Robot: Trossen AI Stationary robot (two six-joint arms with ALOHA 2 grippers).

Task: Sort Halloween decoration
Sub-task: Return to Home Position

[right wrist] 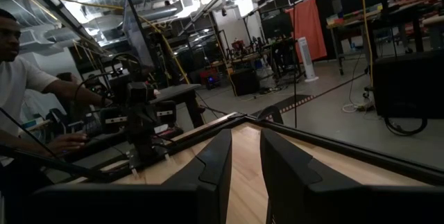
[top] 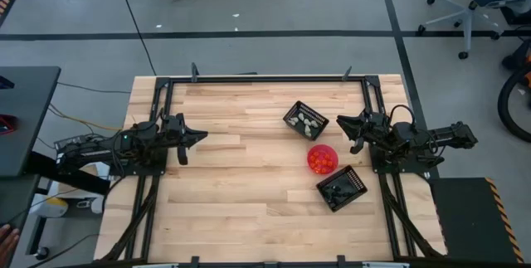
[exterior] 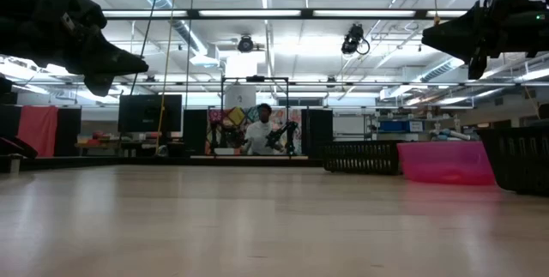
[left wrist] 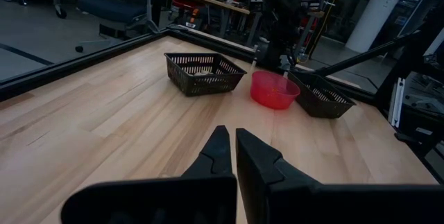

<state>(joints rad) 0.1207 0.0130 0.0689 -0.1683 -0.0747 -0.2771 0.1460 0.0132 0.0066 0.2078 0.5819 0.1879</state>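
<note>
Tiny orange trinkets [top: 322,161] lie in the pink round bowl [top: 331,150]. Pale whitish ones [top: 305,121] sit in the far black slatted basket [top: 294,112]. Dark ones [top: 338,189] lie in the near black basket [top: 355,183]. My left gripper [top: 204,138] [left wrist: 233,137] hovers above the table's left half, shut and pointing at the containers. My right gripper [top: 342,121] [right wrist: 245,148] hangs in the air beside the far basket. It points toward the left arm, its fingers a narrow gap apart.
A black metal frame [top: 265,78] rims the wooden table. The two baskets and the bowl stand in a row on the right half [left wrist: 274,90]. Bare wood [top: 241,193] spreads across the middle and left. A person [right wrist: 21,78] sits beyond the table's left side.
</note>
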